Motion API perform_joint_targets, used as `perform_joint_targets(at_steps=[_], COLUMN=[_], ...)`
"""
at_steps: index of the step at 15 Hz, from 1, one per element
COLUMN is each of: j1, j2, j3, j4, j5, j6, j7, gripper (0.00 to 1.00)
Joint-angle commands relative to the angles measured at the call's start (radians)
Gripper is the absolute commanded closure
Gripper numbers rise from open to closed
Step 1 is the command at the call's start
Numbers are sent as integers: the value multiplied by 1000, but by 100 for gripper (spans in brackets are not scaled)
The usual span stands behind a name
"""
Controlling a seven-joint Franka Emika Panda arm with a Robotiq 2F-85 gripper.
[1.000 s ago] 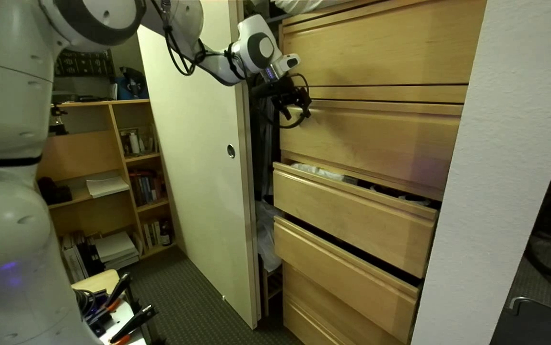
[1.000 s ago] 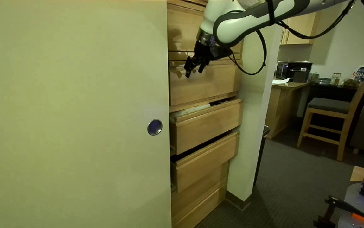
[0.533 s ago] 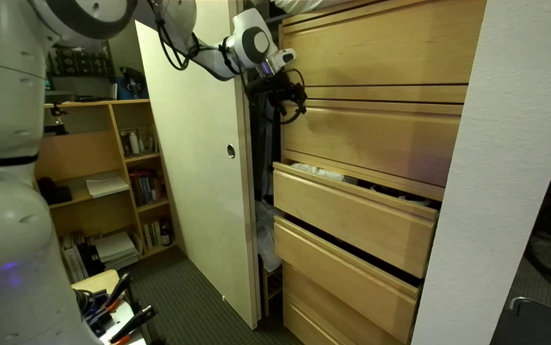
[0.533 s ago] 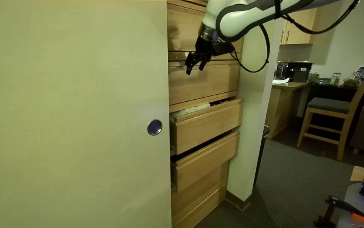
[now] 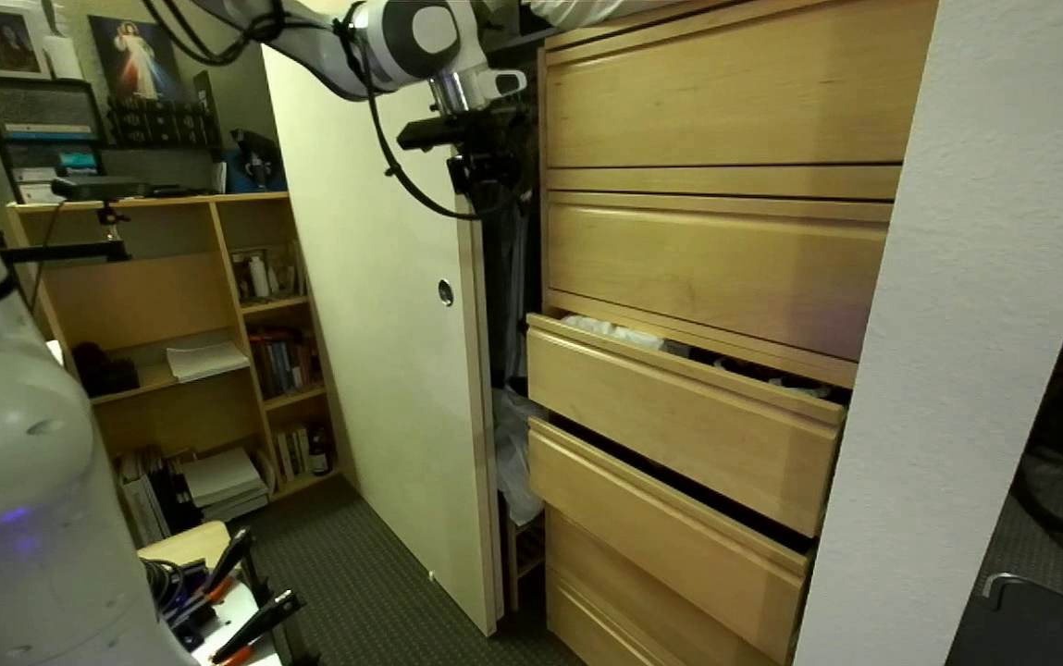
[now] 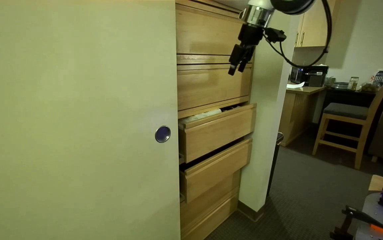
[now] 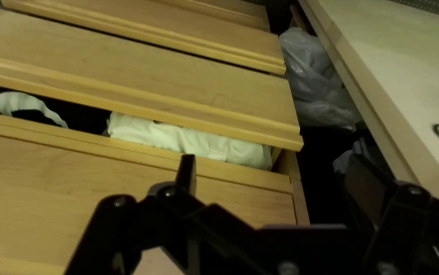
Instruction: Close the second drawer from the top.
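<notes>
Clearly, the second drawer from the top [image 5: 707,268] sits flush in the cabinet [image 5: 725,180], its plain blond front facing out into the room, its long axis running level from the side near the cream door panel [image 5: 374,305] across to the pale wall [image 5: 947,324]. A thin dark seam traces its lower edge, with a rail [image 7: 238,172] just beneath. Under that rail the third drawer [image 5: 679,425] juts out past its face, a white bundle [image 7: 188,141] showing in the opening, and the fourth drawer [image 5: 670,536] sticks out too, so both make ledges below. A dark gap [image 5: 517,268] runs between the cabinet's side edge and the door panel. From where I stand, the robot's fingers [image 7: 187,173] hang well apart from the front, open air between, and the wrist view shows them spread wide.
</notes>
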State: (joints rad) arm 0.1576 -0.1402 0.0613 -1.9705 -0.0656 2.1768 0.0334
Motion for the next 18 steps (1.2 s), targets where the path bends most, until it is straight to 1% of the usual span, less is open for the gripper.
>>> perform_joint_targets(at_steps=[1, 3, 6, 10, 11, 12, 14, 18], j1=[-29, -38, -44, -42, -42, -47, -47, -47], j2=[-230, -325, -425, -517, -528, -473, -500, -508], j3=[-10, -24, -42, -45, -40, -35, -35, -35], j4=[-229, -315, -411, -505, -515, -466, -491, -497], j5=[35, 23, 22, 27, 29, 15, 15, 15], j6=[-50, -84, -117, -132, -145, -132, -135, -136], j7=[-91, -106, -117, -96, -84, -81, -82, -82], gripper=[0, 0, 0, 0, 0, 0, 0, 0])
